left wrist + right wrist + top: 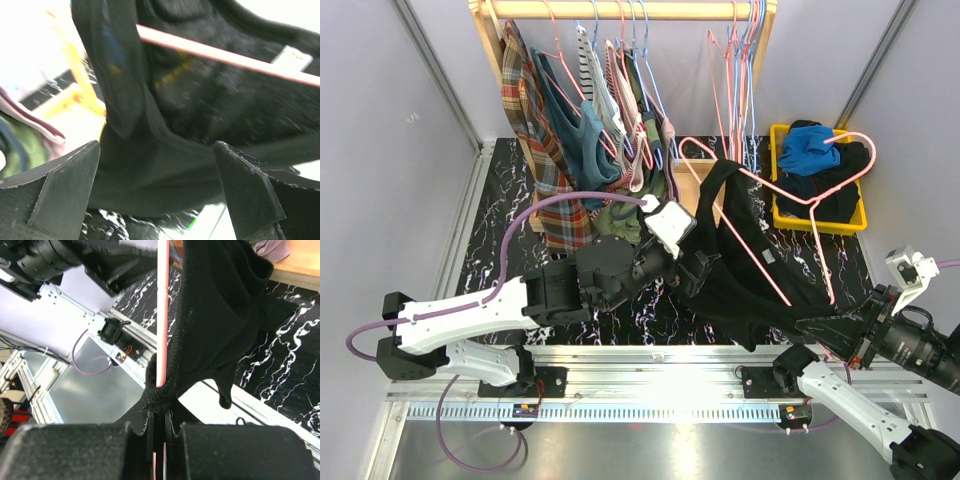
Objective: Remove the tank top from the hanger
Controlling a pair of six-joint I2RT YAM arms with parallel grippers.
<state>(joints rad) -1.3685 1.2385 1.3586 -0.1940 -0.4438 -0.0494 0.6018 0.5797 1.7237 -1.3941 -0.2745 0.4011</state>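
A black tank top (750,260) hangs on a pink wire hanger (811,207), held tilted above the table's middle. My right gripper (832,328) is shut on the hanger's lower corner with the top's hem bunched around it; the wrist view shows the pink wire (162,315) and black fabric (220,315) running into the closed jaws (159,440). My left gripper (705,268) is open at the top's left edge. In its wrist view the fingers (65,190) stand wide apart with dark fabric (165,150) between them, and the hanger (210,51) crosses above.
A wooden rack (620,10) at the back carries several garments and empty hangers. A yellow bin (777,205) with blue and black clothes sits back right. The rack's wooden base (692,185) lies behind the tank top.
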